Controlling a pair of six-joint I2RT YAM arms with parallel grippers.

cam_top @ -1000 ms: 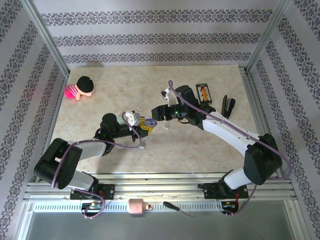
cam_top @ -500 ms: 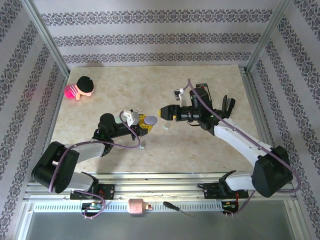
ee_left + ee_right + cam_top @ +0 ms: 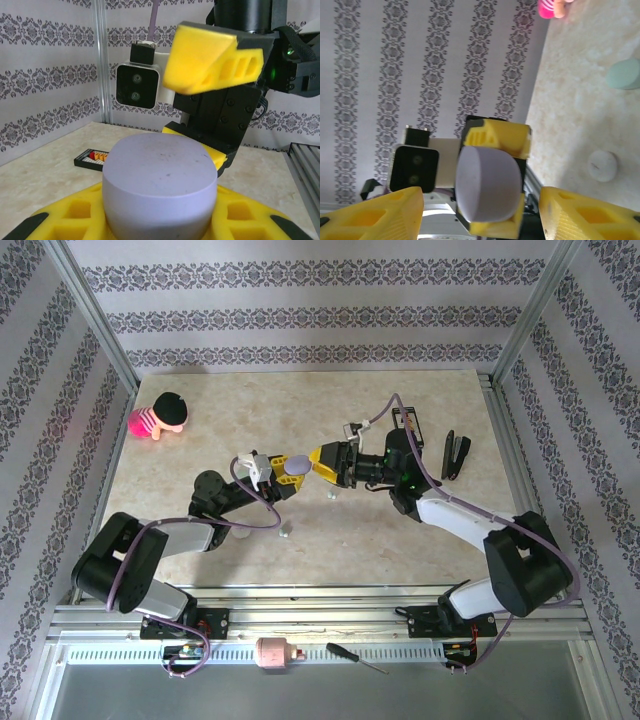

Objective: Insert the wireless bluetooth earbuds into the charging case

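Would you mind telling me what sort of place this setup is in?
Probably a robot test booth rather than a home: a marble-look table, metal frame rails, and wallpapered panels on three sides.

The top camera looks down from above the near edge over the whole beige marbled tabletop (image 3: pixel 260 410). The two wrist cameras face each other at close range — the right one rolled sideways — and all three views share the pale lavender pebble-shaped plastic case (image 3: pixel 160 185).
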